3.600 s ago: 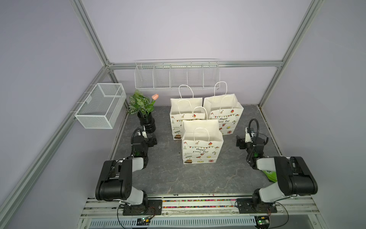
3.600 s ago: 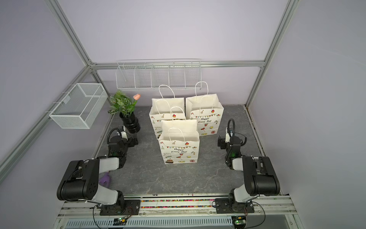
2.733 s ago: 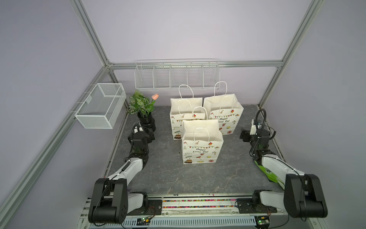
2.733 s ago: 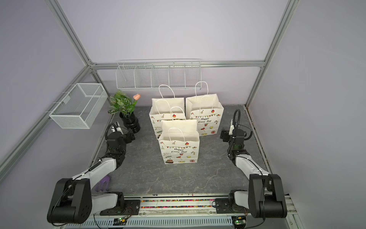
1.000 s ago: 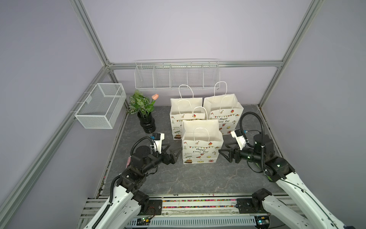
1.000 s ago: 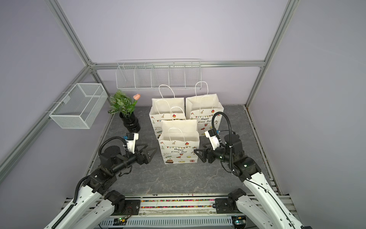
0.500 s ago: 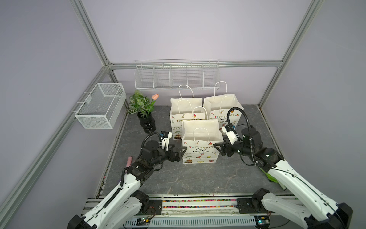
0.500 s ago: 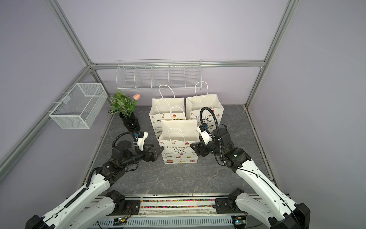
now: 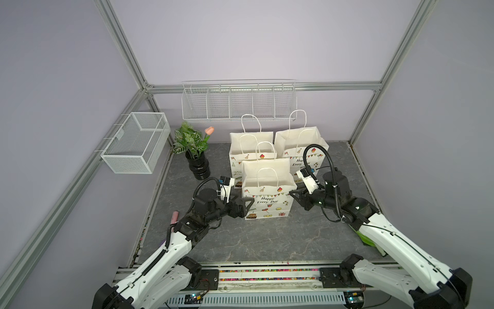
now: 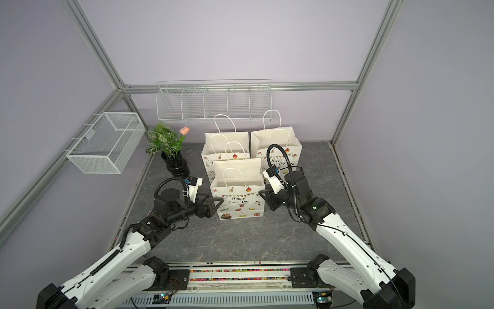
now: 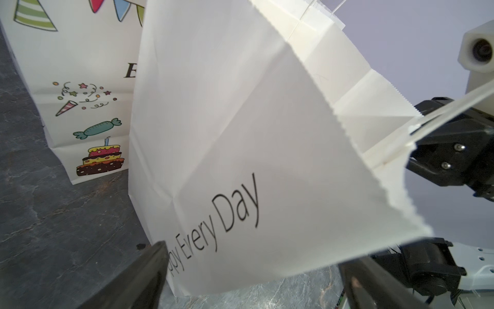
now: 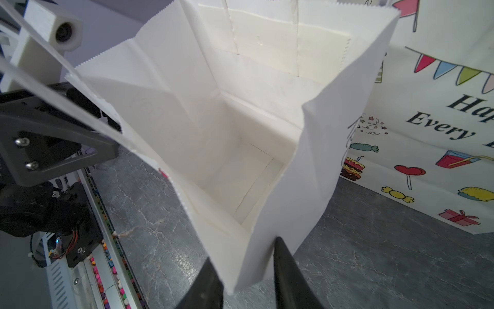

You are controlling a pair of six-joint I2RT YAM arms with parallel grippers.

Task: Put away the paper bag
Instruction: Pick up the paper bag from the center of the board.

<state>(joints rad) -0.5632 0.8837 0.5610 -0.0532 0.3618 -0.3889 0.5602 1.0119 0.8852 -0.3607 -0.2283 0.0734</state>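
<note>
This is a robotics lab test cell rather than a lived-in room. An aluminium frame (image 9: 125, 58) of bare extruded bars boxes in plain lavender walls (image 9: 240, 40). Two white-and-black robot arms, the left arm (image 9: 160, 256) and the right arm (image 9: 395, 240), are bolted to a slotted metal rail (image 9: 267, 275) along the front edge of a grey stone-look bench (image 9: 254, 240). A wire basket (image 9: 133, 149) and a divided wire rack (image 9: 238, 103) hang from the frame. A potted plant (image 9: 191, 141) and printed paper bags (image 9: 267, 208) stand on the bench like staged props.
</note>
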